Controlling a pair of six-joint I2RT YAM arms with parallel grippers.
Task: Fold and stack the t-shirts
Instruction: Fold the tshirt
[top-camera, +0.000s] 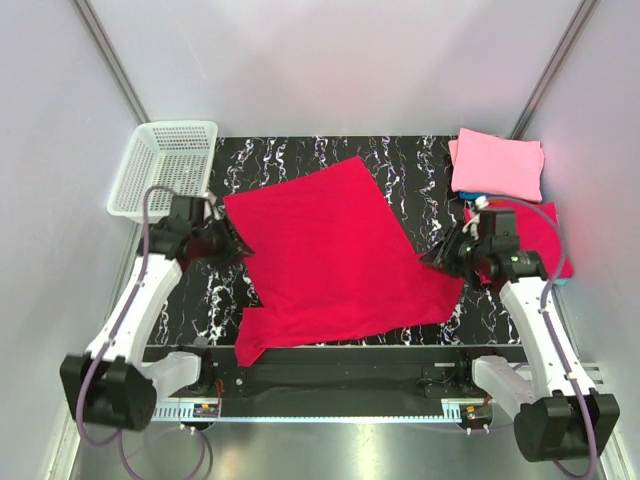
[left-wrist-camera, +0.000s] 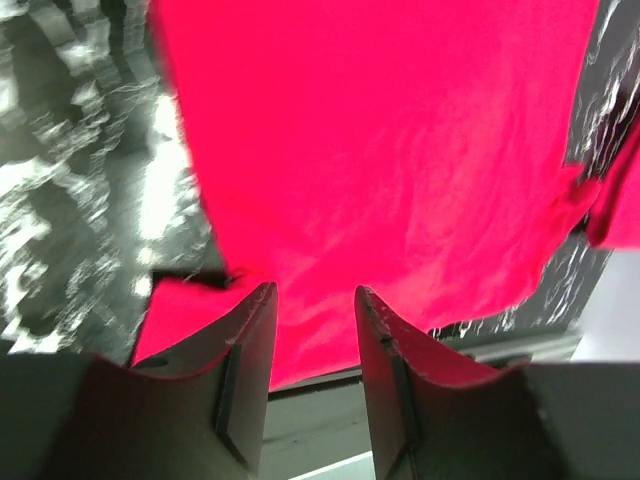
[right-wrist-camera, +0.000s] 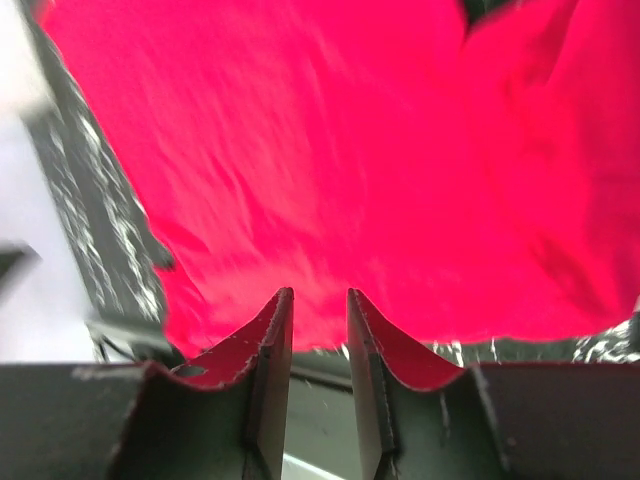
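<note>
Listing crimson-red cloth t-shirt (top-camera: 335, 255) spread on our black marbled desk (top-camera: 300, 160), left gripper (left-wrist-camera: 313, 290) jaws apart at its edge, right gripper (right-wrist-camera: 318, 293) narrowly parted

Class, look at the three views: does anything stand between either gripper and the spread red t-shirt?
Nothing visible does. The left gripper sits at the left edge of the red t-shirt, the right gripper at its right edge.

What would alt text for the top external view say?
A crimson t-shirt lies spread on the black table, left gripper and right gripper at its sides. White basket back left, folded pink shirt back right.
</note>
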